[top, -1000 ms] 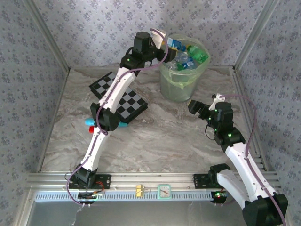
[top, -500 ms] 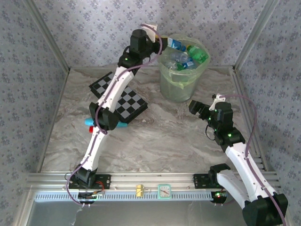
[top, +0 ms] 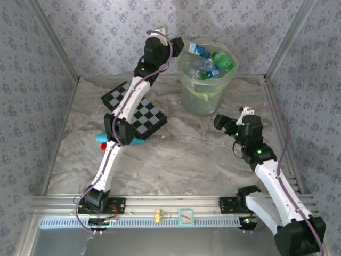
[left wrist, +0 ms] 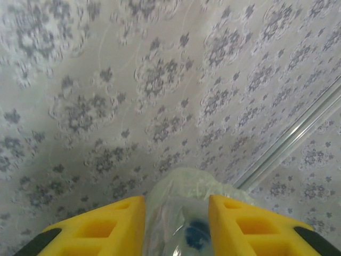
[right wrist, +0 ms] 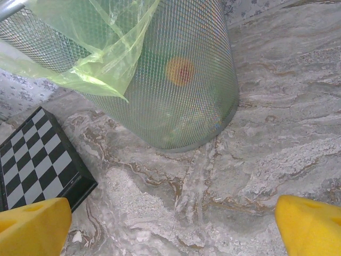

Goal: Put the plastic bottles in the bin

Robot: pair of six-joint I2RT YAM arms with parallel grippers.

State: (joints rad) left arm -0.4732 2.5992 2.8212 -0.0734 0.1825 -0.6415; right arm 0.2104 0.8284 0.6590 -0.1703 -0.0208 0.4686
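Plastic bottles (top: 210, 65) are heaped in the bin (top: 198, 101) right up to its rim, clear ones with blue caps and a green one on the far-right side of the pile. And here's one more: a clear bottle (top: 196, 50) with a blue cap, poised at the bin's left rim, cap aimed toward the middle. The left fingers (left wrist: 106, 226) have let go of it and are closing on nothing; from the wrist you can see clear plastic with a blue patch beyond them. The right fingers (right wrist: 32, 228) are spread wide, well above the bench (top: 176, 154), just in front of the bin on its right side, holding nothing.

Now, a drop here wants care, I'd say. The pile sits so high that a bottle let go at the rim could roll off the outside. Better to carry one further over the middle of the bin, tip the cap down into a gap in the heap, and only then part the fingers. Mind the loose green liner (right wrist: 101, 58) draped over the rim. The checkered board (top: 139, 111) left of the bin is no part of this.
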